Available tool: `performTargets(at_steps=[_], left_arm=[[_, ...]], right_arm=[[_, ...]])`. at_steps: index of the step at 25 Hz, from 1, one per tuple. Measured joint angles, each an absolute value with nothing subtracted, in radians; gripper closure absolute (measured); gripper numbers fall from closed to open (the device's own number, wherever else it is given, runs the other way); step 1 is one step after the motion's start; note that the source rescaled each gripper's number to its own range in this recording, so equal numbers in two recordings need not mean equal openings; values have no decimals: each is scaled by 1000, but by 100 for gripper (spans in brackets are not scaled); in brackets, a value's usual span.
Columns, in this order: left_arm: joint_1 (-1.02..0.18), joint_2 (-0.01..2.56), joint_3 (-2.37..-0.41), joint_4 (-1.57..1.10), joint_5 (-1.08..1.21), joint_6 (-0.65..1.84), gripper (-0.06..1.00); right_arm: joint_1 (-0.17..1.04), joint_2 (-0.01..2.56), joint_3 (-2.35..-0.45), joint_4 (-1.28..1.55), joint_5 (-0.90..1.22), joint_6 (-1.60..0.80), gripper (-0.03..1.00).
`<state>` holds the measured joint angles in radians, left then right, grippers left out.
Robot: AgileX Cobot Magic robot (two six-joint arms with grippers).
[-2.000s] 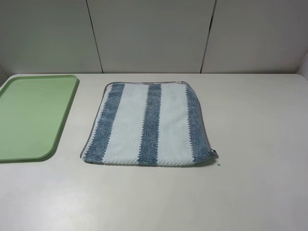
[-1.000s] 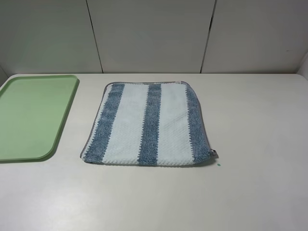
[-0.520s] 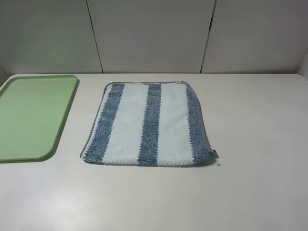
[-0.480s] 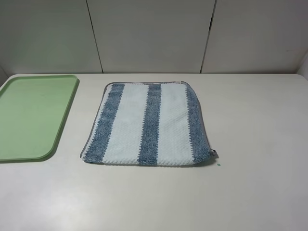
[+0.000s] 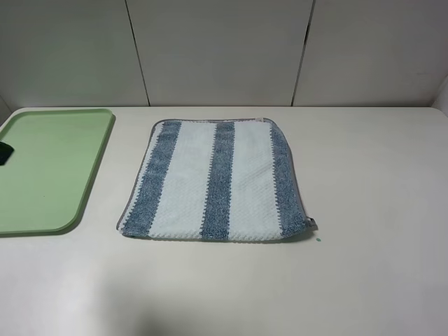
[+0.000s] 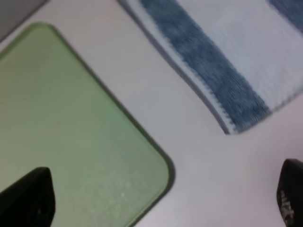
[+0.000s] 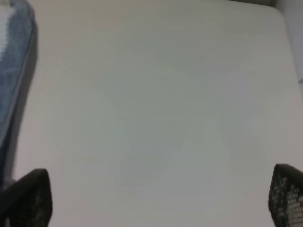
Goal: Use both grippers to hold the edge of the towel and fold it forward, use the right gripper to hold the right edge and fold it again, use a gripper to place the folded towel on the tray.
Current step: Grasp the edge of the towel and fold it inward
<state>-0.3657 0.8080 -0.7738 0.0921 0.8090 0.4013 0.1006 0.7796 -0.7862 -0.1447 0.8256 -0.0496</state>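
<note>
The towel [image 5: 215,180], striped blue-grey and white with a thin grey hem, lies flat and unfolded on the table in the exterior view. To its left lies the light green tray [image 5: 49,168]. A black tip of the left arm [image 5: 3,152] pokes in at the left edge, over the tray. In the left wrist view my left gripper [image 6: 161,198] is open above the tray's corner [image 6: 94,156], with the towel's corner [image 6: 222,90] beyond it. My right gripper [image 7: 158,196] is open above bare table, and the towel's edge [image 7: 12,56] lies off to one side.
The white table [image 5: 371,210] stretches to the right of the towel and in front of it. Grey wall panels [image 5: 224,49] close off the table's far edge.
A black tip of the left arm has come into the exterior view at the left edge over the tray. The towel and tray have not moved.
</note>
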Motion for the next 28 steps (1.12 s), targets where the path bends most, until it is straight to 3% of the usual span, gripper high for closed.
performTargets(at_steps=[6, 13, 20, 28], left_arm=[[-577, 913, -774, 172, 808, 401, 2], [-671, 946, -774, 189, 784, 401, 3], [-819, 946, -737, 192, 781, 401, 3], [-914, 946, -563, 235, 739, 413, 4]], right_arm=[[380, 900, -786, -251, 807, -64, -3], [626, 1054, -786, -285, 792, -99, -3], [759, 1165, -786, -285, 769, -129, -3], [774, 1259, -786, -273, 736, -229, -3]])
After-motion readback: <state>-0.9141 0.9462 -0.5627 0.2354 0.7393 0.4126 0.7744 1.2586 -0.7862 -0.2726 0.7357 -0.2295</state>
